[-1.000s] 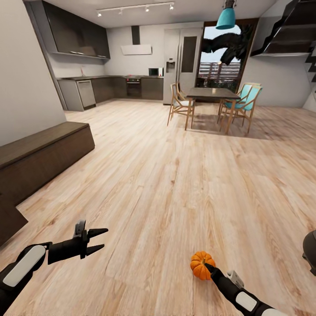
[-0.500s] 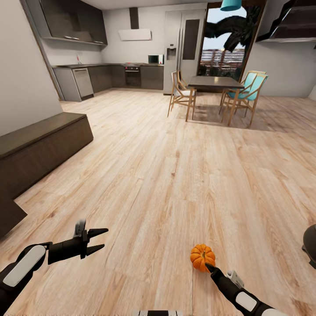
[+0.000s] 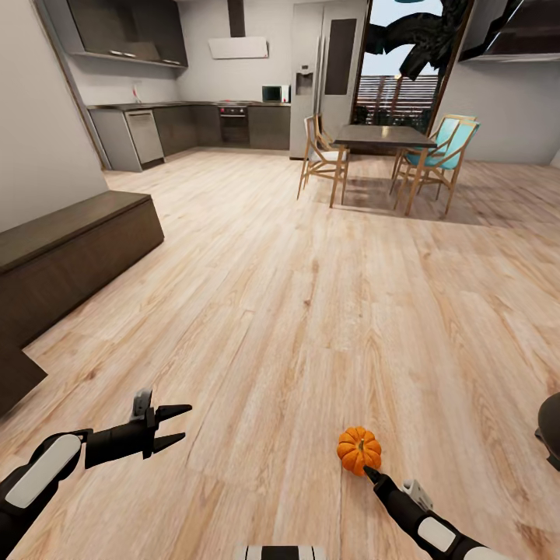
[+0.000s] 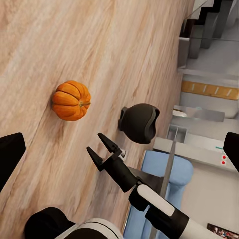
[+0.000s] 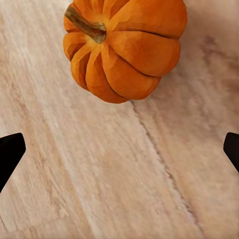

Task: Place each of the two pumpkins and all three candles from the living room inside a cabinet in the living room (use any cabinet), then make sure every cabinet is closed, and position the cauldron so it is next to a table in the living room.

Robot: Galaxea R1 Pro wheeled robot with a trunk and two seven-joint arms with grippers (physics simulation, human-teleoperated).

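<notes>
A small orange ribbed pumpkin [image 3: 358,449] lies on the wooden floor, stem up. My right gripper [image 3: 370,471] is just behind it, open, its fingertips short of the fruit and touching nothing. The right wrist view has the pumpkin [image 5: 124,47] ahead of the spread gripper [image 5: 120,152]. My left gripper [image 3: 175,424] hovers open and empty above the floor at the left. The left wrist view shows the pumpkin [image 4: 71,100], the black cauldron [image 4: 139,123] and the right gripper [image 4: 94,143]. The cauldron [image 3: 549,424] stands at the right edge. The long dark cabinet [image 3: 70,249] runs along the left wall, closed. The candles are out of view.
Bare wooden floor [image 3: 311,311] stretches ahead. A wooden dining table [image 3: 381,138] with chairs stands far ahead, with the kitchen counter [image 3: 194,124] behind it. A blue seat [image 4: 164,199] and stairs [image 4: 204,30] lie beyond the cauldron.
The whole head view has shifted, the room sliding up the picture. The pumpkin now lies a little farther ahead of my right fingertips. Both arms hold the same pose.
</notes>
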